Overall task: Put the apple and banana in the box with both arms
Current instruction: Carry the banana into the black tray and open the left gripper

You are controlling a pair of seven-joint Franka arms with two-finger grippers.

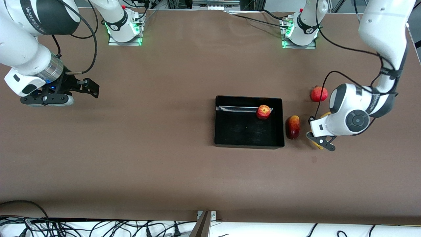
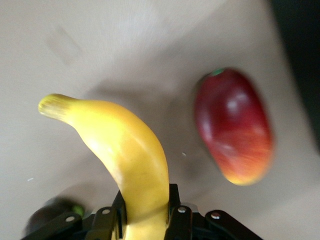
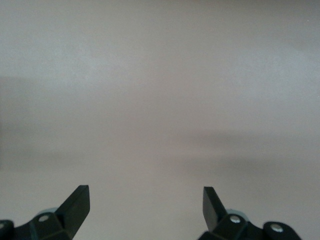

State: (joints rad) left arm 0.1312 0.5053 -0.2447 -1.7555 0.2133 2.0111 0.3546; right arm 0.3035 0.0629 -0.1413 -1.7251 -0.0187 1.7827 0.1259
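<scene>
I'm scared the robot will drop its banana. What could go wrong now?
The left gripper is shut on the banana around its middle, but it could still tip or slip out. The mango lies between it and the box, so a low carry might bump it. The apple already in the box could get knocked.

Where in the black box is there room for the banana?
The box is bare except for the apple in its corner toward the bases and the left arm's end. Outside that wall it is crowded: mango, pomegranate, and the left gripper on the banana.
</scene>
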